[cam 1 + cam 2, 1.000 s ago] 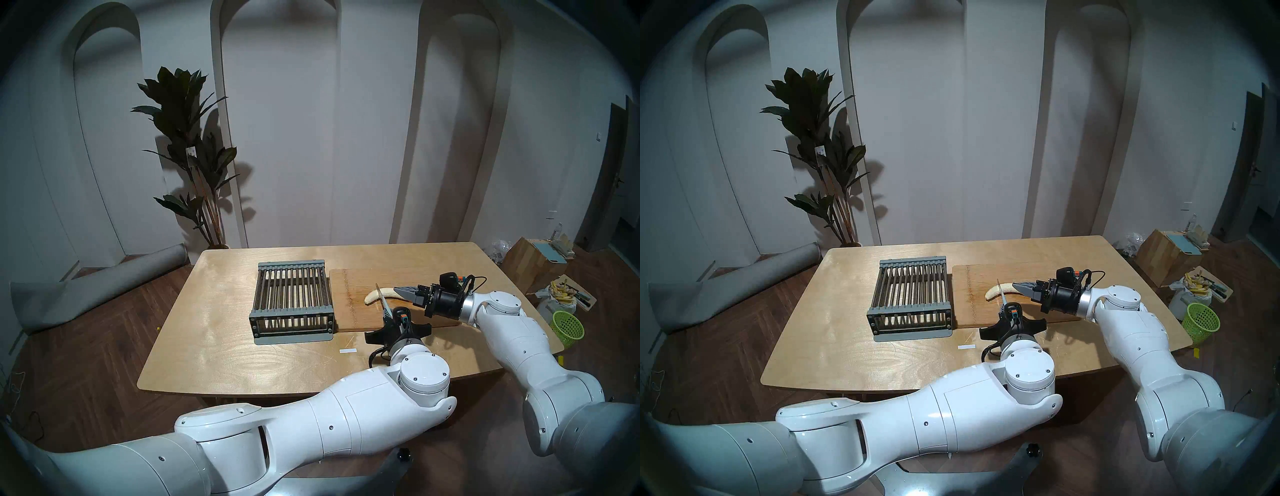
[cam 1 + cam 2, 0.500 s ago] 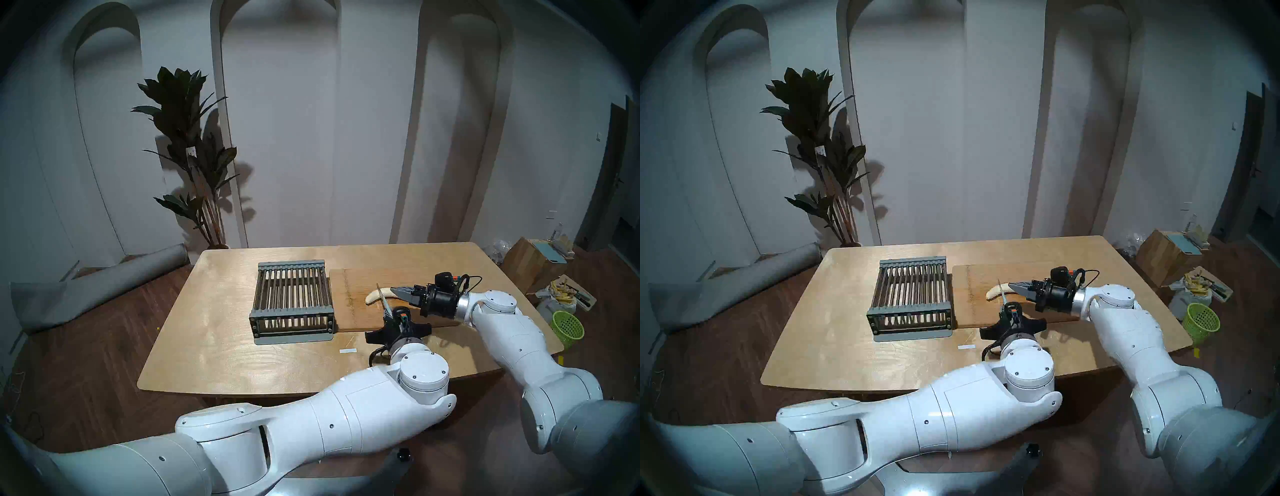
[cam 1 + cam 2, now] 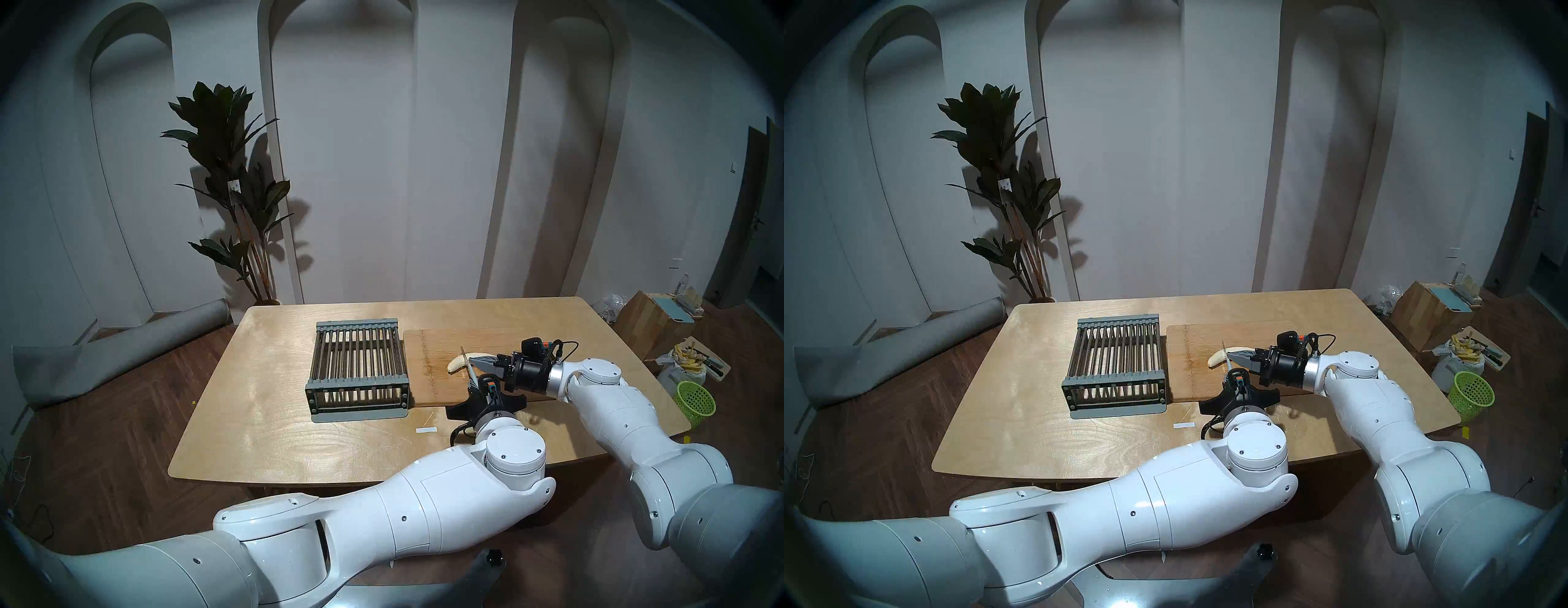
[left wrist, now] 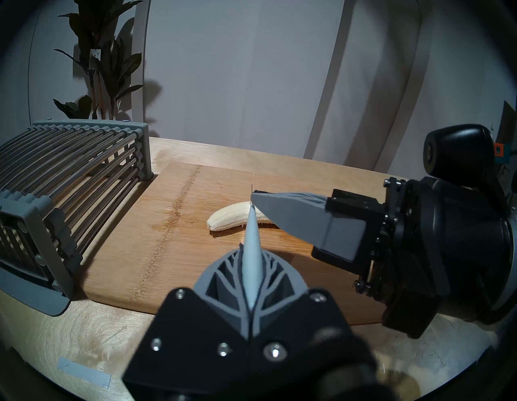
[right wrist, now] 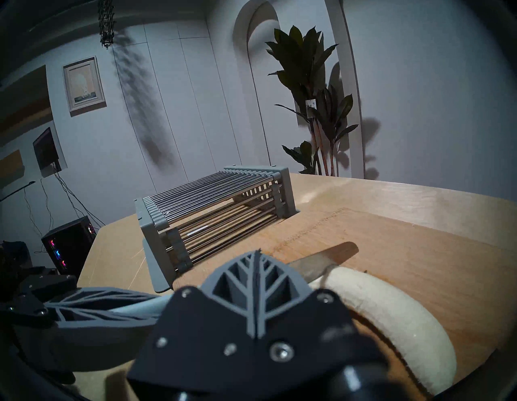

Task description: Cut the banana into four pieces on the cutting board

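- Head views: the banana (image 3: 458, 363) lies whole on the cutting board (image 3: 441, 339), right of centre; the left gripper (image 3: 475, 384) is clamped on a knife (image 3: 468, 365) crossing it.
- Left wrist: the knife blade stands centre frame, and the right gripper (image 4: 256, 197), fingers together, is over the banana (image 4: 229, 221).
- Right wrist: the banana (image 5: 391, 308) curves along the lower right, next to the knife blade.
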{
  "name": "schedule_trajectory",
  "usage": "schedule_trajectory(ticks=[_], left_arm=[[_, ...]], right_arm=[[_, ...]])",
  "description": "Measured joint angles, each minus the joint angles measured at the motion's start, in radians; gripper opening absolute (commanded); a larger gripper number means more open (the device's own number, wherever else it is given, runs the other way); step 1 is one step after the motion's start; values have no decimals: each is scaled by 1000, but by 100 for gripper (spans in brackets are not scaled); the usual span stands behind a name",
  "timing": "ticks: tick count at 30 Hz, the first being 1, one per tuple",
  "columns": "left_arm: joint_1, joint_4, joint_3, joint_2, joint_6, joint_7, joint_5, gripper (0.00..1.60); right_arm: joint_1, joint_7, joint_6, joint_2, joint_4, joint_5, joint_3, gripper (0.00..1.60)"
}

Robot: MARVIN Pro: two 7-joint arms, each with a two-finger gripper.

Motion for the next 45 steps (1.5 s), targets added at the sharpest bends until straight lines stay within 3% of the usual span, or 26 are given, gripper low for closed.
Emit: schedule_trajectory(ticks=[21, 45], left_arm=[[1, 1, -12, 5, 25, -25, -26, 0], [-3, -102, -18, 62, 128, -44, -71, 0]], right_arm=[[13, -1, -12, 11, 23, -31, -25, 0], [-71, -25, -11, 33, -13, -20, 12, 0]])
